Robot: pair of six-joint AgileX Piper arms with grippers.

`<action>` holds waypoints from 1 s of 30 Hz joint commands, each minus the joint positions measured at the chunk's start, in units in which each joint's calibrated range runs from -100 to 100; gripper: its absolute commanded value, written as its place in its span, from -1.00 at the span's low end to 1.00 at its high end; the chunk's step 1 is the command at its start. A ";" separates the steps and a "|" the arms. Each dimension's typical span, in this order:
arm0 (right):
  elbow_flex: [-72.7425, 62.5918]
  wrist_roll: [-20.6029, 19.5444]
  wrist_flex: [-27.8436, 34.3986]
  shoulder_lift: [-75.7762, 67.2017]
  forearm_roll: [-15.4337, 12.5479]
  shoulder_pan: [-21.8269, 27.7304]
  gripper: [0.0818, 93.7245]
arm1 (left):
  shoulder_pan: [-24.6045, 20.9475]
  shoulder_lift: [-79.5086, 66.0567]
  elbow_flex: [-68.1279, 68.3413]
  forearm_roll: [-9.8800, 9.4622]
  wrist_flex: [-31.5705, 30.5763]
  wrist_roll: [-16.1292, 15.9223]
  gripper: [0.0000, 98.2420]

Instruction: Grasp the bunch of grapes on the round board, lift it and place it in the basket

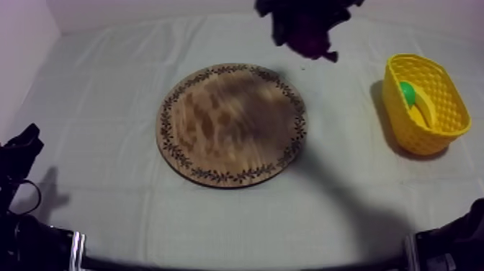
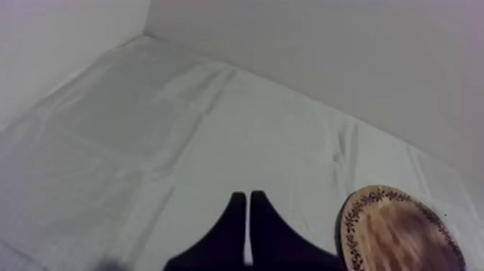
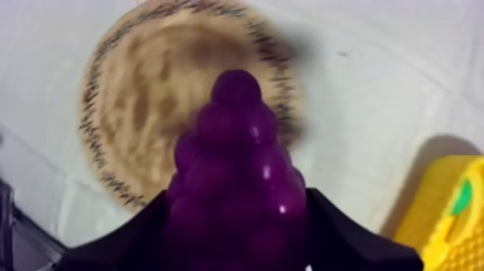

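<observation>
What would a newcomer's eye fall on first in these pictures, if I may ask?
The purple bunch of grapes stands out most: the right hand is shut on it and holds it up in the air, beyond the board's far edge on the basket's side. The wooden board lies bare at the middle of the table. The yellow basket at the right holds a green shape and a yellow shape.

A robot test bench, lab-like: cloth-draped table (image 1: 108, 108) against bare walls (image 2: 324, 43); staged props (patterned board (image 1: 232, 124), yellow basket (image 1: 432, 138))
</observation>
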 commanded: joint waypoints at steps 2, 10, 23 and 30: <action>1.70 1.81 -0.27 -1.83 0.17 6.37 -0.25 | 0.02 0.02 -0.04 0.01 -0.01 -0.01 -1.00; 6.43 6.53 -0.40 -5.39 1.99 17.79 -0.24 | 0.02 0.02 -0.04 0.01 -0.01 -0.01 -1.00; 16.87 11.55 -3.02 -8.64 5.52 28.84 -0.22 | 0.02 0.02 -0.04 0.01 -0.01 -0.01 -1.00; 22.50 11.54 -5.49 -7.56 6.38 29.47 -0.21 | 0.02 0.02 -0.04 0.01 -0.01 -0.01 -1.00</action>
